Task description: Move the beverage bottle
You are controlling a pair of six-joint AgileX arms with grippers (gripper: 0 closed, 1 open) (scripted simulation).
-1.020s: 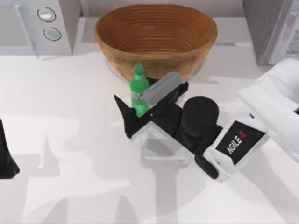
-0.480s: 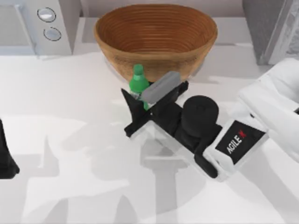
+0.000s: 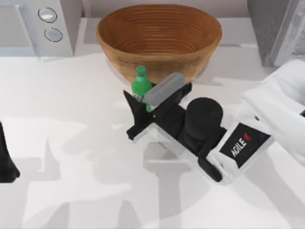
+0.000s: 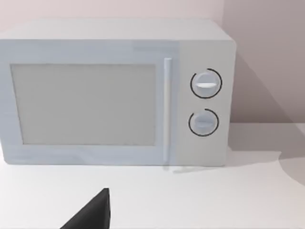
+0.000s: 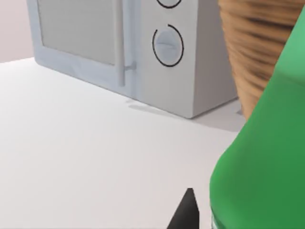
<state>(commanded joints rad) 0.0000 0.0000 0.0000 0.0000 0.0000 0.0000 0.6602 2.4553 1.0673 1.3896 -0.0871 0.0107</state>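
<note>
The beverage bottle (image 3: 141,85), small and bright green with a green cap, stands upright just in front of the woven basket (image 3: 157,59). My right gripper (image 3: 145,102) reaches in from the right and is shut on the beverage bottle's body, one black finger (image 3: 135,112) on its near side. In the right wrist view the bottle (image 5: 267,157) looms close beside a black fingertip (image 5: 186,212). My left arm (image 3: 5,162) sits parked at the table's left edge; one of its black fingertips (image 4: 93,212) shows in the left wrist view.
A white microwave (image 3: 38,24) stands at the back left, also seen from the left wrist (image 4: 119,90). A grey block (image 3: 276,28) stands at the back right. The white table (image 3: 71,143) stretches bare in front and to the left.
The right gripper's near finger has closed in against the bottle since a second ago. Over the last half second nothing has moved.
</note>
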